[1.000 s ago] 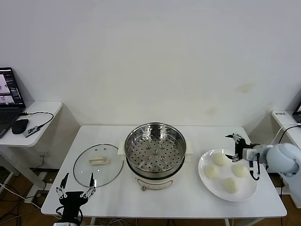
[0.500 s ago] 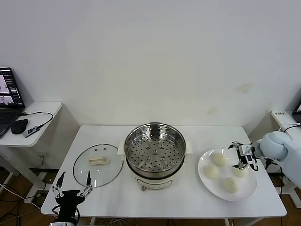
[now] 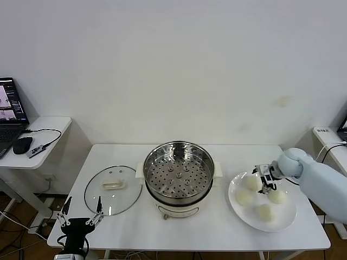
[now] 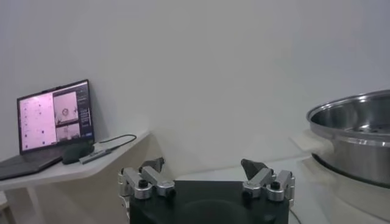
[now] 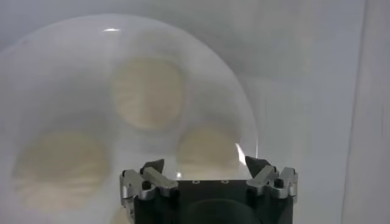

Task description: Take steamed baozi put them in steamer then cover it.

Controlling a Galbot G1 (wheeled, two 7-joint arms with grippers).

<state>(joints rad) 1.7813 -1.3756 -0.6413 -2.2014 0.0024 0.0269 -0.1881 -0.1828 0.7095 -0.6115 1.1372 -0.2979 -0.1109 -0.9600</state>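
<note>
Four baozi [image 3: 260, 196] were found on a white plate [image 3: 287, 217] at the right end of the counter [image 3: 217, 230], none in the steamer [image 3: 178, 172]. The steamer was seen at the middle of the counter, uncovered, its perforated tray bare. The cover [image 3: 112, 189] was observed flat on the counter just left of the steamer, handle up, rim close to the pot's side handle. The right gripper [image 3: 264, 179] was positioned over the plate's far side, above the gap between the two rear buns; its jaws were spread and nothing was pinched. In the right wrist view, the same gripper [image 5: 206, 171] was seen above the plate [image 5: 67, 55] with three buns clearly visible beyond its fingertips [image 5: 152, 166]; contact with any bun could not be determined. The left gripper [image 3: 80, 212] was noted raised at the near left corner of the counter, in front of the cover, jaws spread and empty; the left wrist view confirmed that gripper [image 4: 204, 169] apart from the steamer [image 4: 356, 134]. A laptop [image 3: 11, 111] and mouse [image 3: 23, 144] were recorded on a side table [image 3: 51, 127] to the left.
</note>
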